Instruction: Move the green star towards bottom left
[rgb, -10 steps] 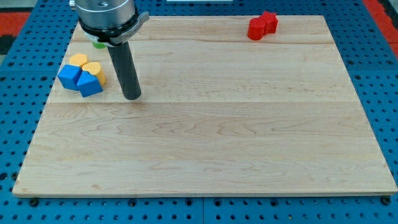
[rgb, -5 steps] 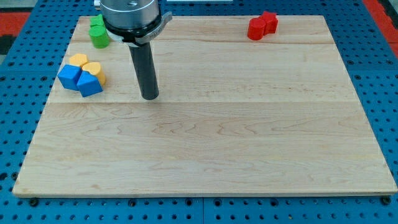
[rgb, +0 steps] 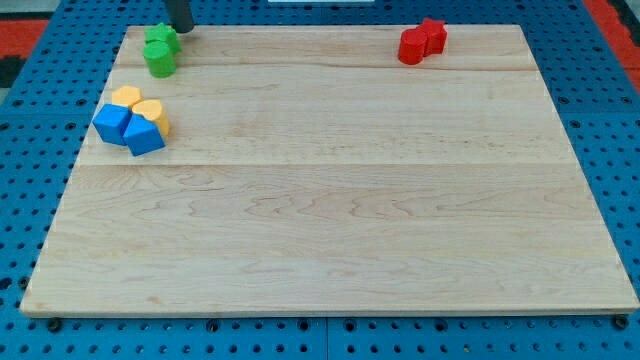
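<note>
While moving at the tabletop (rgb: 330, 230) top-left corner, touched or nearly touched the green star (rgb: 160, 41) from its upper right with my tip (rgb: 181, 29); no jaws on this tool, nothing held. Risked dragging the green cylinder (rgb: 159, 62) below along, or knocking the yellow and blue cluster (rgb: 132, 117)

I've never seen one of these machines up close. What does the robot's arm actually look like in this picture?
Very little of it shows. Only the lower end of a straight, dark, round rod pokes in at the view's top, and my tip ends just to the view's upper right of the green blocks. It looks plain and near black, with no markings or cables visible. The rest of the arm is out of frame.
</note>
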